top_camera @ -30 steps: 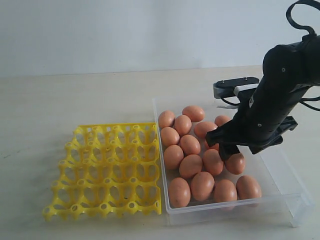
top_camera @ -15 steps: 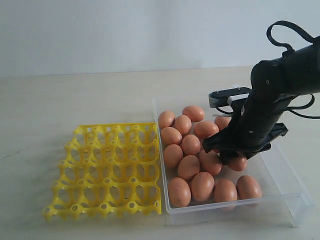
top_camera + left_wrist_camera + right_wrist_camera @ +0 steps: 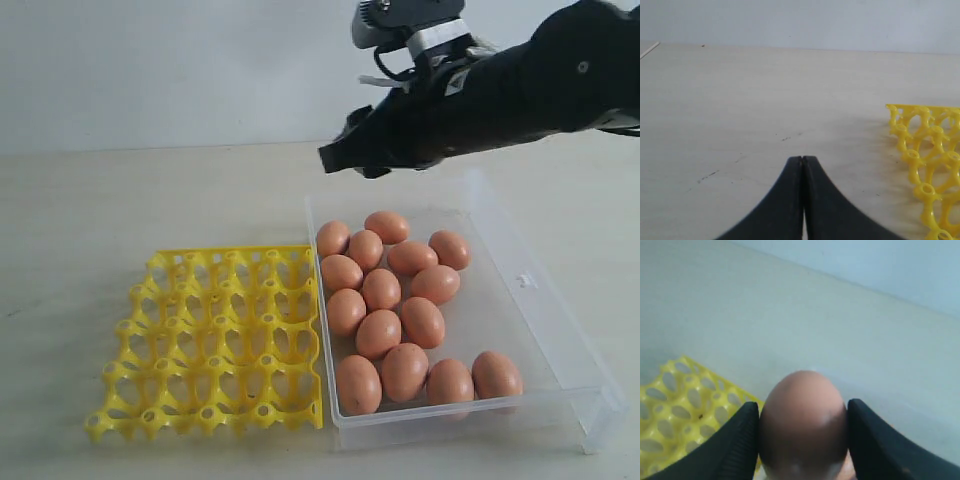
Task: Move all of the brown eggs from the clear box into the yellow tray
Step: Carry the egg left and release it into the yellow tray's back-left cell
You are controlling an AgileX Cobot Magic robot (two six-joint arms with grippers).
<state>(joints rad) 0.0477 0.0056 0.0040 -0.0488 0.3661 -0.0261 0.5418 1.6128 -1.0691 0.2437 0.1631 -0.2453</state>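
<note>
Left wrist view has my left hand [image 3: 802,160] low over the pale bench [image 3: 740,100], its two black fingers [image 3: 785,200] pressed flat together right up to the tips, gripping nothing. A corner of the yellow tray [image 3: 901,131] shows near it, off to one side, standing on the same bench.

From the exterior view, the yellow tray [image 3: 230,251] sits flat on the bench [image 3: 150,190] at the left, and its right edge lies just beside the left wall of the clear box [image 3: 540,300]. Fifteen brown eggs [image 3: 379,333] lie in the box, crowded toward the wall nearest the tray and along the front, most of them touching a neighbour. The right-hand part of the box floor is bare plastic.

My right hand [image 3: 340,155] hangs well above the bench, over the far left corner of the box as that camera sees it, with the arm reaching in from the right and the tips pointing left. I cannot see from there what it carries.

On the right wrist view, my right hand [image 3: 802,412] is clamped on one brown egg [image 3: 802,422], a finger [image 3: 742,440] against each flank. The tray [image 3: 687,362] lies below and to one side.
</note>
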